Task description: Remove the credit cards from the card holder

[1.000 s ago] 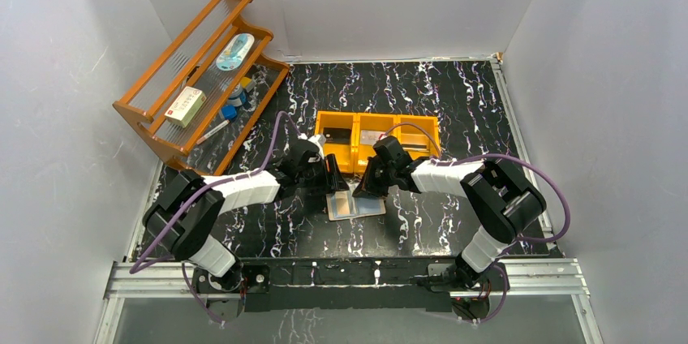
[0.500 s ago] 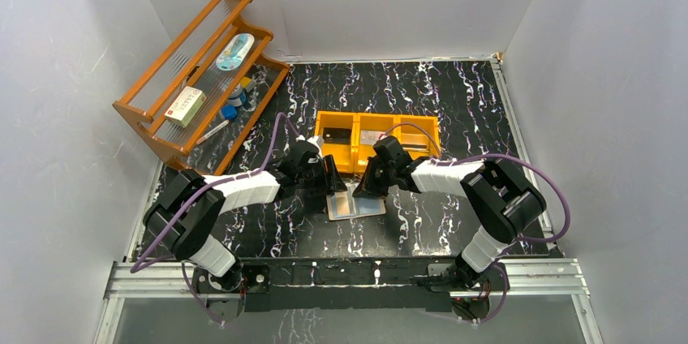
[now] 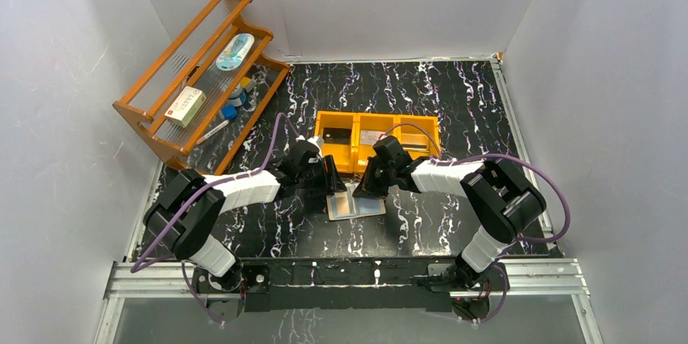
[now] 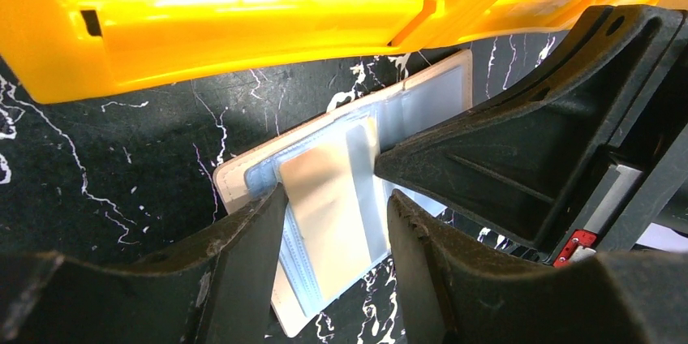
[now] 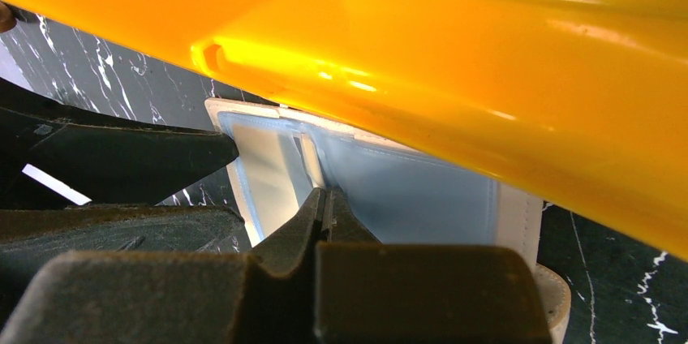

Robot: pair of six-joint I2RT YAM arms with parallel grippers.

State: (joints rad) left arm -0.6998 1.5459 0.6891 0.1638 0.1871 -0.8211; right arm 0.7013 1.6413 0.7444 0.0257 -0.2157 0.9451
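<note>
The card holder (image 3: 357, 205) lies open on the black marbled table, just in front of the orange tray. In the left wrist view its beige rim (image 4: 234, 175) and silvery-blue sleeves show, with a tan card (image 4: 324, 214) in a sleeve. My left gripper (image 4: 335, 234) is open, its fingers low on either side of that card. My right gripper (image 5: 325, 200) is shut, its tips against the middle fold of the card holder's sleeves (image 5: 406, 198). I cannot tell whether it pinches anything. Both grippers meet over the holder in the top view, left gripper (image 3: 334, 187), right gripper (image 3: 365, 191).
The orange three-compartment tray (image 3: 378, 121) stands right behind the holder, holding a dark item and flat items; it fills the top of both wrist views (image 4: 243, 27) (image 5: 487, 52). A wooden rack (image 3: 150, 109) with small items stands at the far left.
</note>
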